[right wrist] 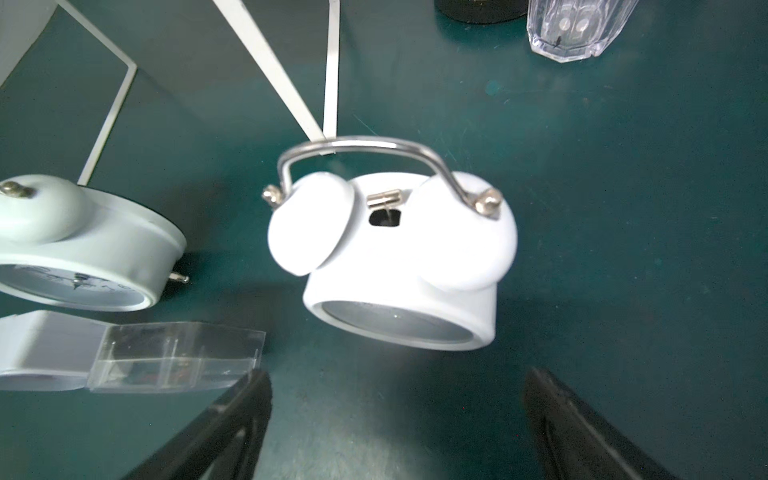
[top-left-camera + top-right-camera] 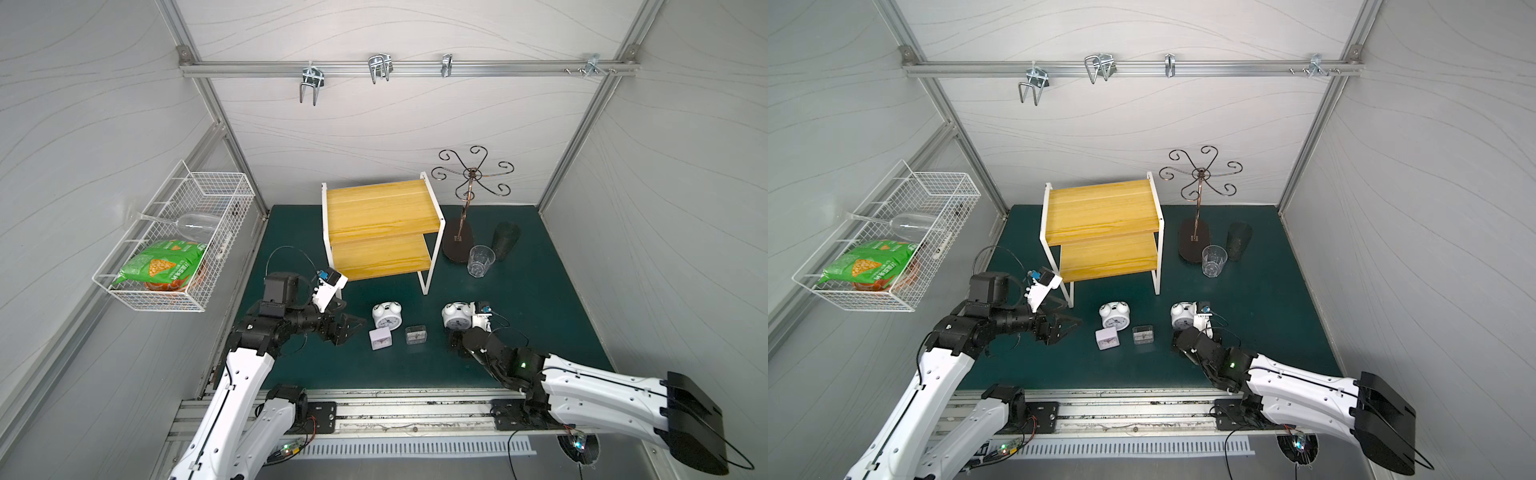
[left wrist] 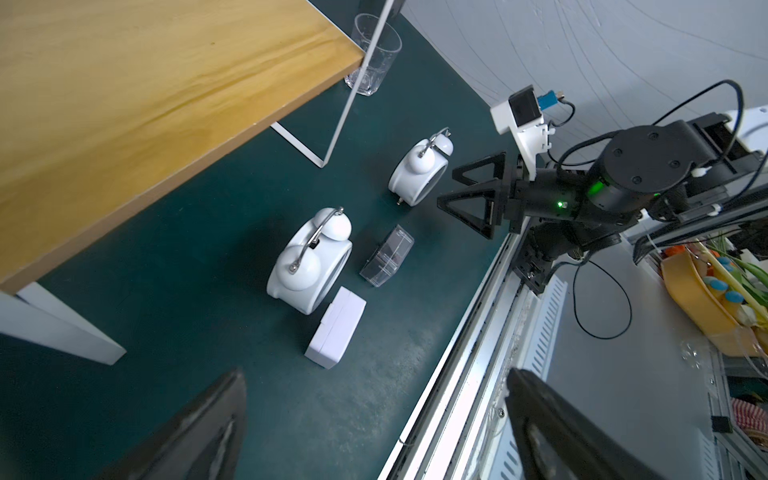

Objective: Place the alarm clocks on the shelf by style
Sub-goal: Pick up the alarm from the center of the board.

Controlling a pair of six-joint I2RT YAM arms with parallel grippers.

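Green matting carries all four clocks upright before the shelf, dials facing the arms: left twin-bell clock, white square clock, clear-cased clock with its long side running crosswise, and right twin-bell clock. The right gripper, jaws spread wide, sits just short of that last one, whose lower edge is hidden in both top views. The left gripper gapes, empty.

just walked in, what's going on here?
Nothing shelved yet; the shelf boards are bare. On the green mat sit a white square clock, a clear-cased clock, a twin-bell clock beside them, and a second twin-bell clock apart. The right gripper, open, faces the second twin-bell clock without gripping it. The left gripper, open, hovers by the white square clock.
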